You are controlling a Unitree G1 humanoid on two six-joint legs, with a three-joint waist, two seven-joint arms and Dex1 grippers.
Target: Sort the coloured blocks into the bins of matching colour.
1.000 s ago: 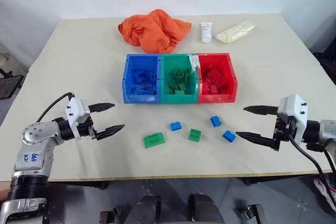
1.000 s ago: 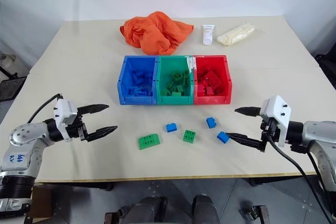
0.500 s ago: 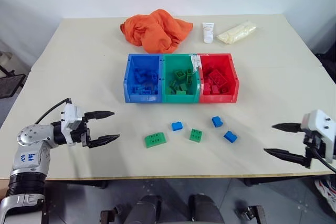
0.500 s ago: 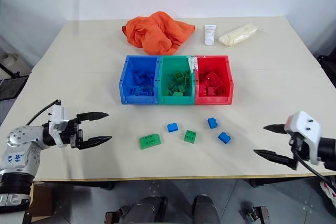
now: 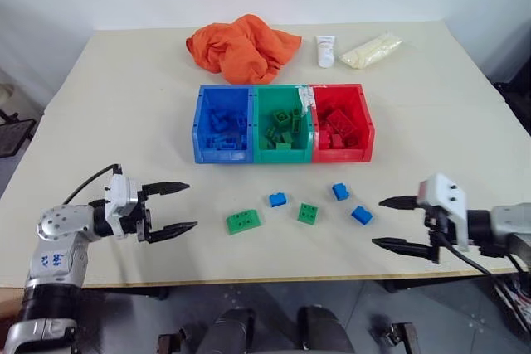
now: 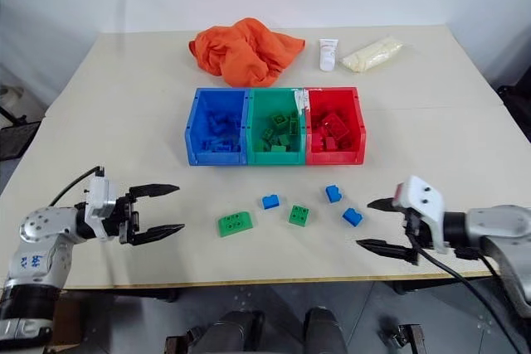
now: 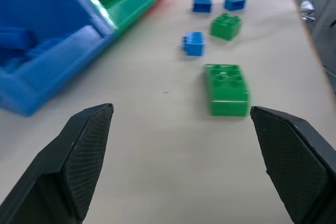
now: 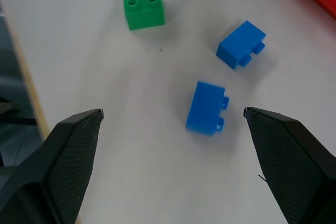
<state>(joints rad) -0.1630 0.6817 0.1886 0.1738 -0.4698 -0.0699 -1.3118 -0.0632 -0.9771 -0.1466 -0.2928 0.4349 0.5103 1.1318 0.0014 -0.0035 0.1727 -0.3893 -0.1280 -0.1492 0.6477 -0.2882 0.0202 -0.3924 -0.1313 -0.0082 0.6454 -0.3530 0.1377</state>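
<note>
- Beige bench against a white wall; dark floor showing past its near edge.
- Three joined bins mid-bench: blue bin, green bin, red bin, left to right, each with a pile of same-colour bricks inside; individual bricks in the piles are hard to count.
- Small white scrap at the green/red divider; can't tell what it is.
- Five loose blocks on the bench in front of the bins: wide green block, small blue block, square green block, blue block, blue block. All apart from each other, none touching a bin.
- Left claw near the left front of the bench, fingers spread wide, holding nothing; wide green block lies off to its right, not touched.
- Right claw at the right front, fingers spread wide, empty; the nearest blue block sits just beside its tips, no contact.
- Right wrist view: that blue block lies on its side between the open fingers, well clear of both.
- Far side: orange cloth bunched up, white tube, pale packet.
- Right arm cut off by the picture edge.
</note>
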